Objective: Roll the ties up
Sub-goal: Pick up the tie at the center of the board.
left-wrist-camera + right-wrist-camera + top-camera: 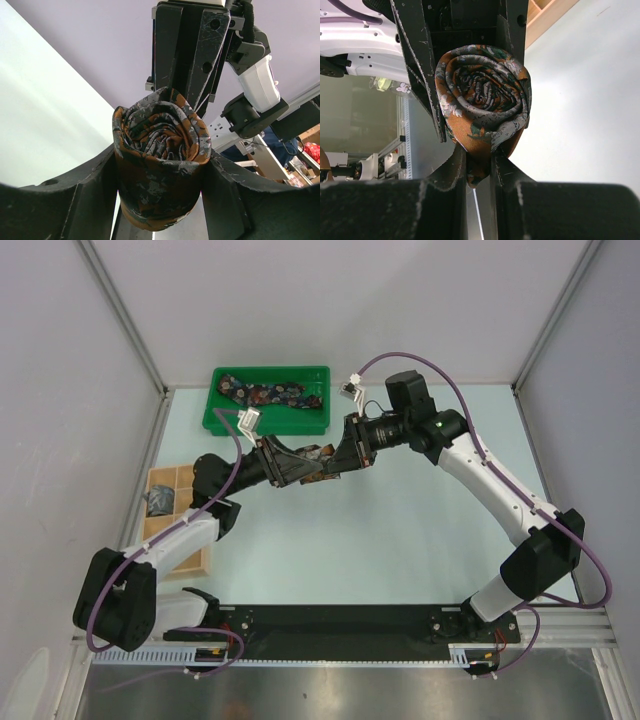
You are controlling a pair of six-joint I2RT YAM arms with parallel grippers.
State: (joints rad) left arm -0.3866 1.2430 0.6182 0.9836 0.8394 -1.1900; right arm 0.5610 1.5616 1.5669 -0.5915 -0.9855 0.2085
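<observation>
A rust-brown tie [318, 454], wound into a tight roll, hangs in the air between my two grippers above the middle of the table. In the left wrist view the left gripper [161, 172] has both fingers pressed against the sides of the roll [160, 145]. In the right wrist view the right gripper [478, 157] pinches the lower edge of the same roll [482, 97]. In the top view the left gripper [303, 468] and the right gripper [337, 460] meet head-on at the roll. A dark navy floral tie [275, 395] lies loose in the green tray.
The green tray [214, 422] stands at the back left of the table. A tan wooden compartment box [172, 532] sits at the left edge by the left arm, with a grey-blue roll of fabric [160, 499] in one compartment. Grey walls close in both sides.
</observation>
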